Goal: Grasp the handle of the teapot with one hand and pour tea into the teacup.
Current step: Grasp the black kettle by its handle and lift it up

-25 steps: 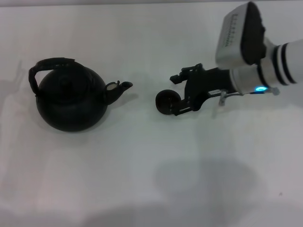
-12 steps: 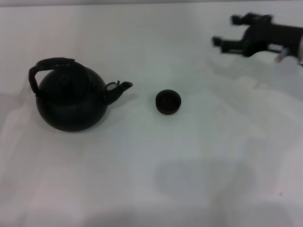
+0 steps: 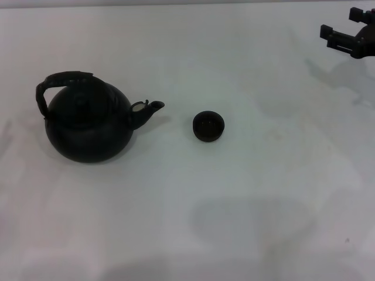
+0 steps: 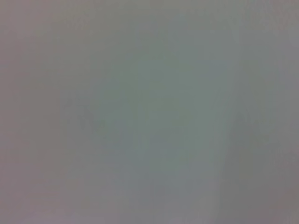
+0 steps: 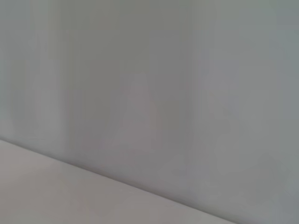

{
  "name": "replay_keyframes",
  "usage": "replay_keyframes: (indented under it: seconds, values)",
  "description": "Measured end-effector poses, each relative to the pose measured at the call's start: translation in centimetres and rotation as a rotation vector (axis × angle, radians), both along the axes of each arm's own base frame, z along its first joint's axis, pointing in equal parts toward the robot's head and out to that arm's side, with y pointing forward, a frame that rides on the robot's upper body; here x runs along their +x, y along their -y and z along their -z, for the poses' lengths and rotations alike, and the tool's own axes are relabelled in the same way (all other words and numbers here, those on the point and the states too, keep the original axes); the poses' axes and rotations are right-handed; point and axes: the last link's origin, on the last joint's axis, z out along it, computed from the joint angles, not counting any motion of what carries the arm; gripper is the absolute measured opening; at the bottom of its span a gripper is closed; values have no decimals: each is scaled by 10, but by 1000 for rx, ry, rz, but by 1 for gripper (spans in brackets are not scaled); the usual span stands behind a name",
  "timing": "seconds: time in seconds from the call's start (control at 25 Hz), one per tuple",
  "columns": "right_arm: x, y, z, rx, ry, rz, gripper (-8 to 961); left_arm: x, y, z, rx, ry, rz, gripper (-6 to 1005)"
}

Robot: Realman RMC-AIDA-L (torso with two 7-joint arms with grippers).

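The large round matte black teapot [image 3: 88, 126] stands upright on the white table [image 3: 193, 228] at the left, spout pointing right. Its arched black handle [image 3: 58, 81] curves over its top. The tiny black teacup [image 3: 208, 126] stands upright to the right of the spout, a short gap from it. My right gripper [image 3: 343, 26] is at the far right edge, high and well away from the teacup, open and empty. My left gripper is out of view. Both wrist views show only blank pale surface.
Only the white table shows around the two objects; a soft shadow lies on it in the front middle [image 3: 246, 225].
My right gripper moved away from the teacup, which stays in place, and drew back up and to the far right edge. The teapot has not moved.
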Motion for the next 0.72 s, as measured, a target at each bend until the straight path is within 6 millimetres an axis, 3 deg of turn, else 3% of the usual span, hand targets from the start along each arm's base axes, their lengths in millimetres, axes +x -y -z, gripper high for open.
replay_keyframes:
  seconds: [0.2,0.72]
  values:
    - [9,0,3,12,12,40,851,-1,0,-4,-125,5,1,778]
    - [31,0,8,44,78,140,850,18,-39,30,-433,-95,97,774]
